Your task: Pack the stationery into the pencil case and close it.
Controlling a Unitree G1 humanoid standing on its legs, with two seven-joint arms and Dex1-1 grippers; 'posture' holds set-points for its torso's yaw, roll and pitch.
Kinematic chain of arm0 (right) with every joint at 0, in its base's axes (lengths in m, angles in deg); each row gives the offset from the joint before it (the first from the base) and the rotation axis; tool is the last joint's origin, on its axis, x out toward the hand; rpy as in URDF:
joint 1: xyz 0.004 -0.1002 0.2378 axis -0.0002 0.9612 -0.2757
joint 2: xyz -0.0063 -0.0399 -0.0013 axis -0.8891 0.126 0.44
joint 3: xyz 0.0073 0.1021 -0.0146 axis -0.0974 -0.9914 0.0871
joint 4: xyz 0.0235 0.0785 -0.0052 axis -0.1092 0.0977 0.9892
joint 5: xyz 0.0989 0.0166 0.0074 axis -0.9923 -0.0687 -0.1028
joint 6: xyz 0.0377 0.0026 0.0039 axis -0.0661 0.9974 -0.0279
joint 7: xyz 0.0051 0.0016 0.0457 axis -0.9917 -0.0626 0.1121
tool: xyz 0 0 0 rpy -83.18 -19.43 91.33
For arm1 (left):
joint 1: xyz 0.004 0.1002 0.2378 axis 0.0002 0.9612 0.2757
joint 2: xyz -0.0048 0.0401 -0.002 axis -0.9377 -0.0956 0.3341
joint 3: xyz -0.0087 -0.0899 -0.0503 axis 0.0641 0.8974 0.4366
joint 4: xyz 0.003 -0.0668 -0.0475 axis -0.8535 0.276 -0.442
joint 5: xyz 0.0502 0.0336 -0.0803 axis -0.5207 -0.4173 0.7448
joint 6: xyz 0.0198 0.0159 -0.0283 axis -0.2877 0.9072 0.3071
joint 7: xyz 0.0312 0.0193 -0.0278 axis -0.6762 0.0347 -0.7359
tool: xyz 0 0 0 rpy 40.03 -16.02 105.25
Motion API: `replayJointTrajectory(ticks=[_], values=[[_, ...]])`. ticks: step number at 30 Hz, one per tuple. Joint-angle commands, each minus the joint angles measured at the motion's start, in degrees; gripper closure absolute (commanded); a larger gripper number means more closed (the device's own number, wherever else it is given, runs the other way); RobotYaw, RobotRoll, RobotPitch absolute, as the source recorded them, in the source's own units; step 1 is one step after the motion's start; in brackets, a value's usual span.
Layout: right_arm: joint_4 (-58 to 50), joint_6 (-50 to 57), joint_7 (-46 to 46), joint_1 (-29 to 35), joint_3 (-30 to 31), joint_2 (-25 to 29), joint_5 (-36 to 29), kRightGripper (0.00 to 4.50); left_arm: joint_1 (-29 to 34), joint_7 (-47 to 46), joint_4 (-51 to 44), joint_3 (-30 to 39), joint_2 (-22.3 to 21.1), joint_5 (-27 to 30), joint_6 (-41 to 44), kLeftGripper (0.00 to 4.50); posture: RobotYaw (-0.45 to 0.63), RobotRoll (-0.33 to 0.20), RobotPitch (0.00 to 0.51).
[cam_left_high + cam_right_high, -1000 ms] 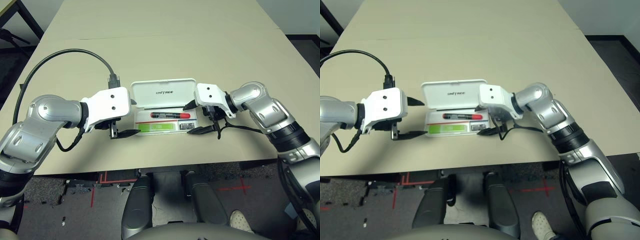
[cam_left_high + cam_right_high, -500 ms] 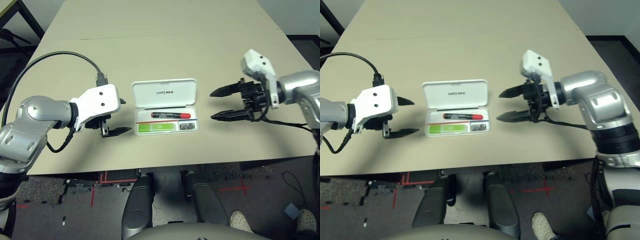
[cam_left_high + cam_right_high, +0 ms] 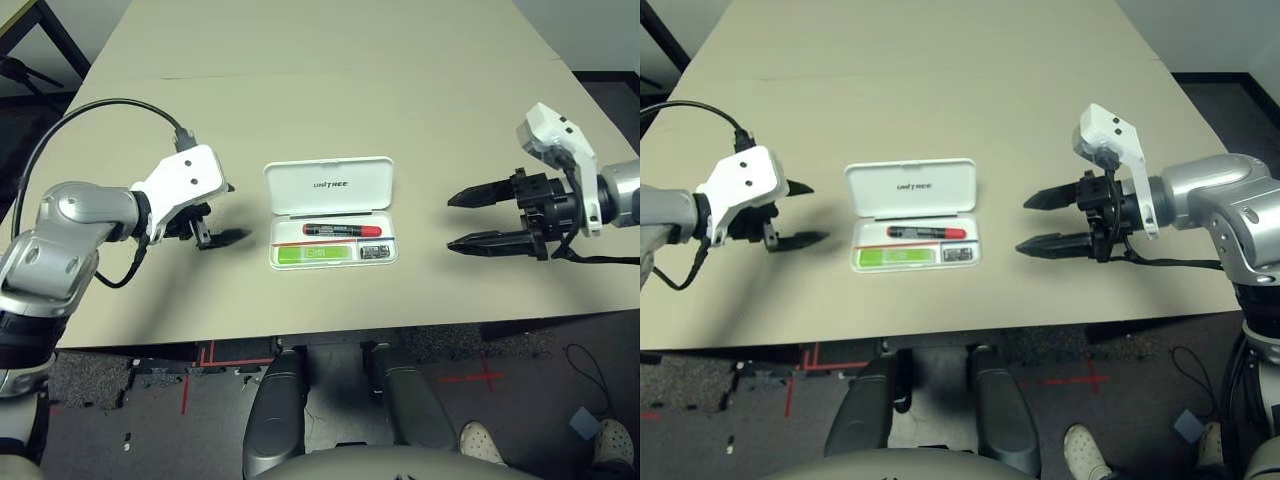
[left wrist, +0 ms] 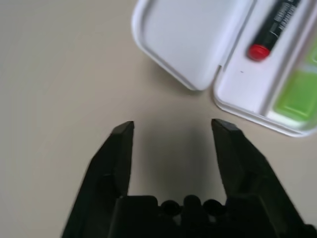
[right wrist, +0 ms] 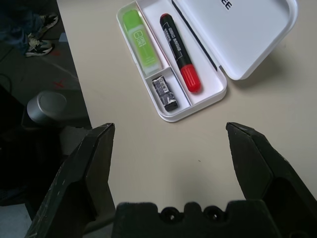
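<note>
Lying between the spread, empty jaws of the left gripper (image 3: 222, 214) and right gripper (image 3: 470, 219), well apart from both, the case (image 3: 330, 186) already holds marker (image 3: 342, 230), green stick (image 3: 315, 255) and small piece (image 3: 373, 252); only closing its lid remains.

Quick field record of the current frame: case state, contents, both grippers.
pencil case: open, lid up, on table
marker: in case, far slot
green stick: in case, near slot
small dark piece: in case, beside stick
left gripper: open, empty, left of case
right gripper: open, empty, right of case
remaining: close lid
</note>
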Motion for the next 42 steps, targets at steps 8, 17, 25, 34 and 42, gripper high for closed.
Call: replayJointTrajectory(ticks=[8, 17, 25, 34, 42], values=[[-1.7, -0.7, -1.1, 0.1, 0.8, 0.2, -1.0, 0.00, -6.6, -3.0, 14.8, -4.0, 7.7, -4.7, -4.1, 4.49, -0.01, 0.000, 0.198], [-2.6, -0.7, -1.6, 0.4, 0.8, 0.2, -1.3, 0.00, -10.6, -3.0, 21.9, -4.3, 12.6, -5.9, -7.5, 4.49, -0.02, 0.000, 0.197], [-3.0, -0.7, -1.9, 0.6, 0.7, 0.5, -1.4, 0.00, -12.6, -1.6, 21.8, -4.4, 15.7, -5.3, -7.4, 4.49, -0.03, 0.000, 0.198], [-3.4, -0.1, -1.5, 1.2, 0.6, 1.7, -1.5, 0.00, -11.0, 2.9, 16.2, -5.4, 15.1, -4.1, -6.0, 4.49, -0.05, 0.000, 0.200], [-2.3, -0.2, -1.7, 0.7, 2.1, 2.5, -0.8, 0.00, -6.6, 8.0, 8.1, -5.9, 12.3, -3.0, -5.6, 4.49, -0.04, 0.000, 0.203]])
